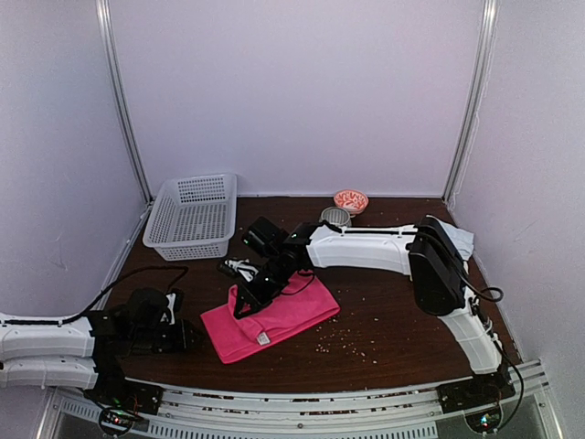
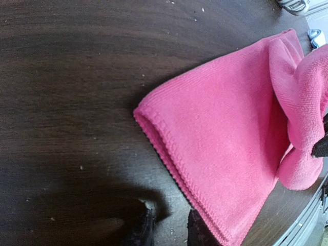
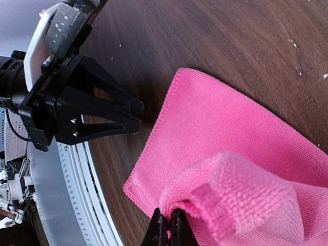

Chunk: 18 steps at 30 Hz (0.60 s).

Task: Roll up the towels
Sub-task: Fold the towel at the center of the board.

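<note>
Pink towel [image 1: 274, 320] on tabletop [image 1: 393, 315], right end effector [image 3: 169, 225] clenched on its raised fold, left end effector [image 3: 139, 116] slightly parted beside its edge

The towel [image 1: 274, 318] is showing a uniform bright pink with a fine ribbed weave and a small white tag [image 1: 263, 337], and the table [image 1: 393, 320] is displaying dark brown wood grain speckled with pale crumbs [image 1: 343, 343]. The left gripper [image 3: 139, 114] and right gripper [image 3: 169, 228] are appearing matt black, while the left arm [image 1: 46, 347] and right arm [image 1: 366, 245] are showing white shells with black joints. The basket [image 1: 192, 215] is presenting white plastic in a perforated lattice, the bowl [image 1: 351, 200] is showing orange mottled with white, and the tin [image 1: 335, 217] is appearing silver-grey.
</note>
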Available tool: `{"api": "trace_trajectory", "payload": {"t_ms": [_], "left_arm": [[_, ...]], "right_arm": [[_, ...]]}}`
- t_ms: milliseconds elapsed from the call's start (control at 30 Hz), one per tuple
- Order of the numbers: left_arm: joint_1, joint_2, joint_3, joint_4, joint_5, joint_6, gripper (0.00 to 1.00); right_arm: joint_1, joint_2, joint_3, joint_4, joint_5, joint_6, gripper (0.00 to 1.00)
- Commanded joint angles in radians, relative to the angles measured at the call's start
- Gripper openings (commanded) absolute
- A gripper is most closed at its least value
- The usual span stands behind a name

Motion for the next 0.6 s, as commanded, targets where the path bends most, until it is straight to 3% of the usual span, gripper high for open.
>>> {"api": "trace_trajectory", "payload": {"t_ms": [0, 333, 567], "left_arm": [[0.001, 0.008, -0.032, 0.017, 0.013, -0.009, 0.23], [0.001, -0.009, -0.055, 0.013, 0.022, -0.021, 0.22], [0.001, -0.063, -0.063, -0.024, 0.012, -0.032, 0.22]], "right_arm": [[0.024, 0.021, 0.071, 0.018, 0.006, 0.004, 0.00], [0.037, 0.073, 0.118, 0.041, -0.051, 0.039, 0.00], [0.064, 0.068, 0.139, 0.027, 0.065, 0.026, 0.00]]}}
